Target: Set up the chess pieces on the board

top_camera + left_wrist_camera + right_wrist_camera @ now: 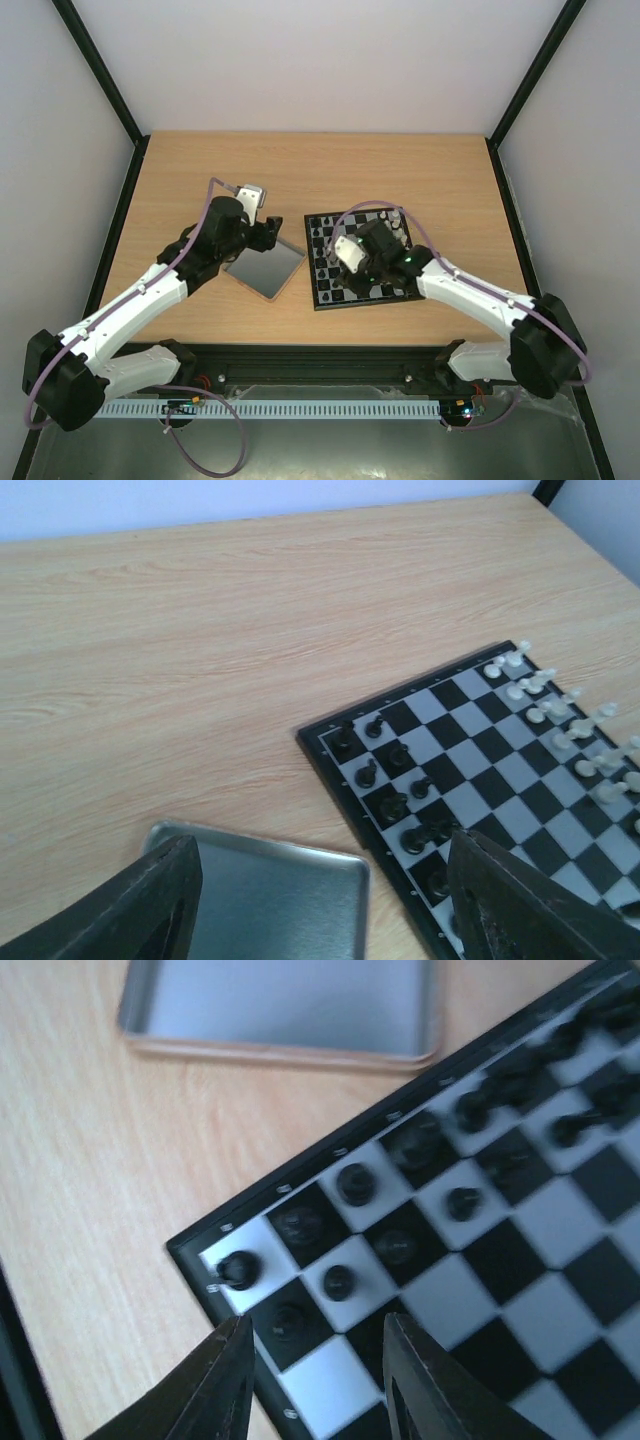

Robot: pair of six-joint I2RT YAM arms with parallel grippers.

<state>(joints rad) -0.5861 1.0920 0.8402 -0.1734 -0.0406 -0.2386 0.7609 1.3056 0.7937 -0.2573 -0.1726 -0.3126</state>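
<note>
Right gripper [318,1340] hangs parted and empty over a corner of the board [540,1310] where black pieces [356,1182] stand; white pieces [545,715] line the opposite edge. Left gripper [325,845] gapes empty above the tray [270,900]. Pieces look tiny, light, rigid and tippy: pinch one by the head from above.

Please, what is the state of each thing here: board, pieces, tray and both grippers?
board: flat on the table
black pieces: on the board, along one edge
white pieces: on the board, along the opposite edge
tray: flat, nothing seen inside
left gripper: open, holding nothing
right gripper: open, holding nothing
</note>
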